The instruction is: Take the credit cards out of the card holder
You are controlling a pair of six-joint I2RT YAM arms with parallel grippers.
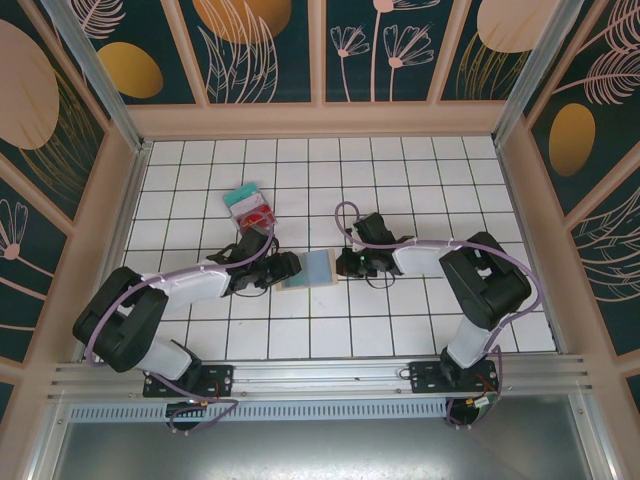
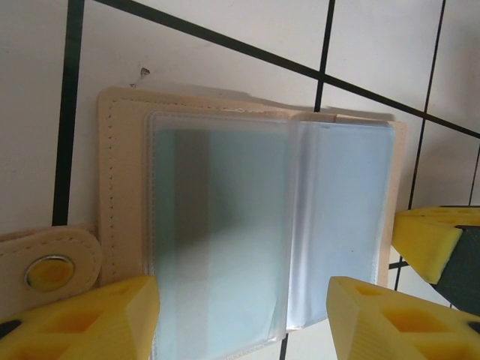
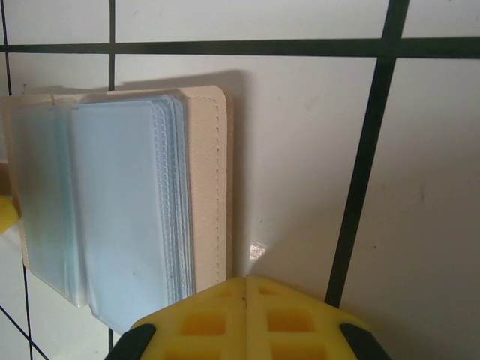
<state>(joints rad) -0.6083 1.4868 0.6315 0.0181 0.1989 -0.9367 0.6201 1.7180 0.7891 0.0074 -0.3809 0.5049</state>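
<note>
The card holder [image 1: 305, 268] lies open and flat on the white tiled surface [image 1: 400, 170]. It is in the middle, between the left arm [image 1: 190, 285] and the right arm [image 1: 430, 255]. Its tan cover is underneath and its blue-grey inside faces up. Up close, the inside has clear plastic pockets [image 2: 225, 225], stacked like the pages of a little book. A tan strap [image 2: 49, 262] with a round metal snap sticks out from 1 side of the cover.

The left jaws reach the holder from its left side. Their 2 yellow fingers [image 2: 97, 322] are spread wide, 1 by each end of the holder's near edge. They are not pinching anything. I cannot tell if they touch the holder.

The right jaws sit just beside the holder's right edge. Their 2 yellow fingers [image 3: 202, 322] are pressed tight together with nothing between them. I cannot tell if the tip touches the cover.

1 credit card is still in the holder's left pocket, but 2 others are out. They lie on the surface farther back and to the left, apart from the holder and just past the left arm's wrist. The teal-green card [image 1: 241, 194] and the red card [image 1: 258, 213] overlap, with the red 1 closer to the arms.
</note>
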